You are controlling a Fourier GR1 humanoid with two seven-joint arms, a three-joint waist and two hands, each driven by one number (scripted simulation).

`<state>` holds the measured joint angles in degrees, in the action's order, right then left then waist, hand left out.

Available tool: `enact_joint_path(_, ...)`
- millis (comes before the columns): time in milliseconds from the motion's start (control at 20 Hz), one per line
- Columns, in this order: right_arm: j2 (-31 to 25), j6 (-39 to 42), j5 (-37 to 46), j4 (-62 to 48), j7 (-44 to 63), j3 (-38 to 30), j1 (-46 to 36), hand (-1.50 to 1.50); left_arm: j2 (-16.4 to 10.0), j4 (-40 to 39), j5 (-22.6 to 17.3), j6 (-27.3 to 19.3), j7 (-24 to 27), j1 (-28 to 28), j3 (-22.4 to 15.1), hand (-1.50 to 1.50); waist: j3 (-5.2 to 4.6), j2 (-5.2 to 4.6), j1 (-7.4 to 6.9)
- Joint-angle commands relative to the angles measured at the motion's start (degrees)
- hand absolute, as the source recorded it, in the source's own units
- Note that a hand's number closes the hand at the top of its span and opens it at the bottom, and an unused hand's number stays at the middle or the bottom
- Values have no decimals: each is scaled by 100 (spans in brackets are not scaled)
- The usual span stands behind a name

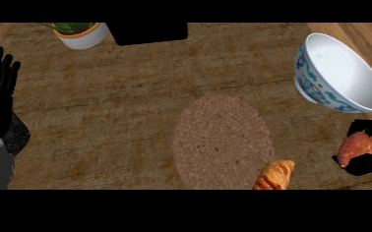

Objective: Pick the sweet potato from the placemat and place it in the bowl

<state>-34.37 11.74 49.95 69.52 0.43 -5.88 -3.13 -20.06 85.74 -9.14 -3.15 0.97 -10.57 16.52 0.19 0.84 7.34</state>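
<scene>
The orange sweet potato (355, 149) is at the right edge, held off the placemat by my right hand (359, 126), whose black fingers curl round it above and below. Most of that hand is cut off by the frame. A white bowl (335, 73) with a blue pattern sits just above it at the upper right. The round brown woven placemat (222, 140) lies in the middle, with nothing on its centre. My left hand (9, 86) rests open at the far left edge, fingers up.
A croissant (275, 175) lies on the placemat's lower right rim. A white pot with a green plant (83, 33) stands at the upper left, beside a black block (150, 32) at the back edge.
</scene>
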Motion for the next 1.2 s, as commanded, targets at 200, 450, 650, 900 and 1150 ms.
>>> enact_joint_path(200,-2111,-668,-1024,-1363,-1815,-2514,1081,150,10,167,-123,159,70,191,26,0,10,-16,-173)
enact_joint_path(450,-2846,-407,-1844,-2365,-3598,-3593,1548,150,123,241,-47,148,27,119,-165,0,2,-27,-378)
enact_joint_path(650,-3315,19,-2398,-2507,-4364,-4352,1730,150,52,213,-53,163,-155,-100,-192,0,-16,-38,-476)
enact_joint_path(900,-3550,975,-2971,-2675,-4904,-4837,1731,150,357,111,176,-4,47,-166,-444,0,-24,-61,-555)
enact_joint_path(1150,-3541,2021,-3624,-2137,-4295,-4982,1484,150,214,166,205,17,-153,-282,-423,0,-31,-65,-610)
